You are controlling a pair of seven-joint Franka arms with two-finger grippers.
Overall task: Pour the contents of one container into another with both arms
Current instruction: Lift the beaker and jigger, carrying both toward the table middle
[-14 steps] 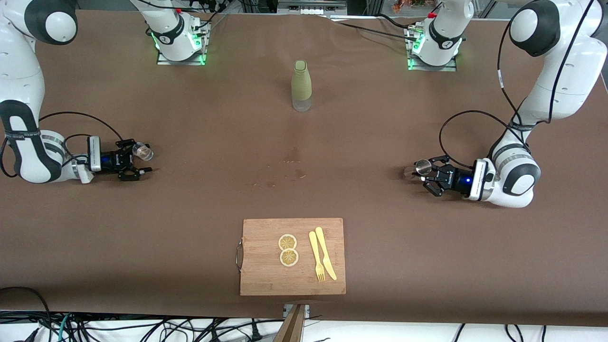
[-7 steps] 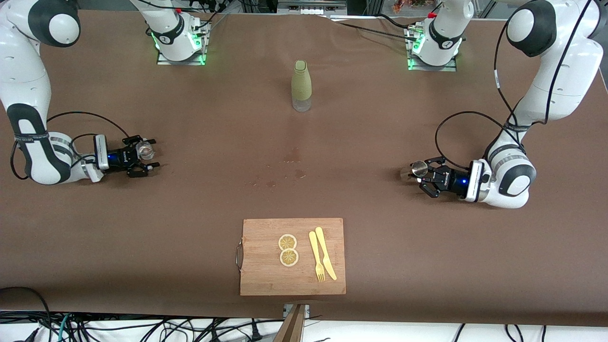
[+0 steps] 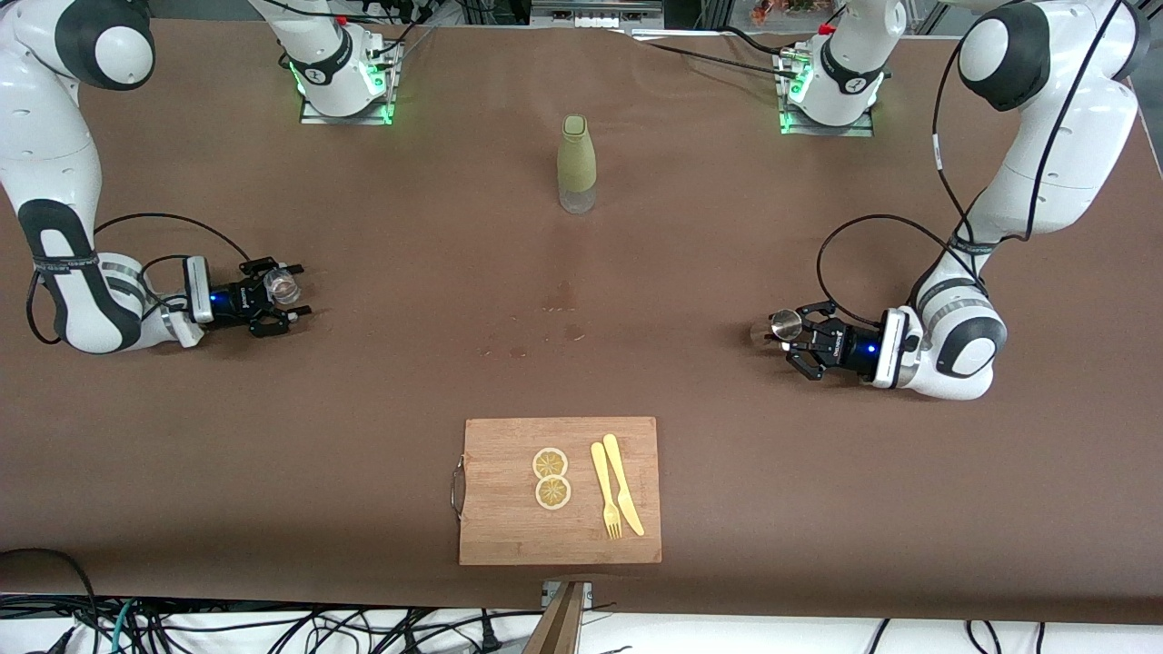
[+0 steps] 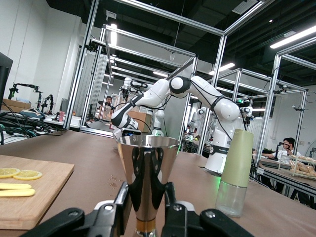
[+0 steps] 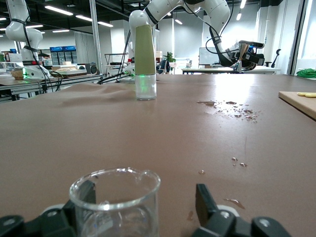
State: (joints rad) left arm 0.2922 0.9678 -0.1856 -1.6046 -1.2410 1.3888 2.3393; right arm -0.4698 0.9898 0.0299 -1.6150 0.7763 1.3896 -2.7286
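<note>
A brown-covered table [image 3: 363, 436] fills the front view, with both arm bases along its upper edge. The left arm [image 3: 1045, 136] is seen at the right of the frame, bent down; the right arm [image 3: 54, 182] is mirrored at the left of the frame.

A wooden cutting board [image 3: 509, 527] is placed at lower centre, carrying two lemon slices [image 3: 551, 479], a yellow fork [image 3: 605, 490] and a yellow knife [image 3: 623, 485]. A green bottle [image 3: 576, 163] with a clear base is stood upright at upper centre, and a few wet spots [image 3: 545, 327] are scattered at mid-frame between bottle and board.

The left pincer [image 3: 792, 338] is held well above the table at the right of the frame, pressed together on the narrow waist of a metal jigger [image 3: 783, 322], as is shown in the left wrist view [image 4: 146, 170]. The right pincer [image 3: 283, 302] is held low at the left of the frame around a small glass beaker [image 3: 282, 284]; its fingers are spread on either side of the glass, one seemingly touching the wall and the other apart from it, so a firm pinch cannot be confirmed [image 5: 116, 207].

The jigger is judged stiff, light and smooth, so slip is likely unless it is gripped at the waist. The beaker is judged fragile and slippery; it is best taken across the mid-wall, below the lip, with gentle force
</note>
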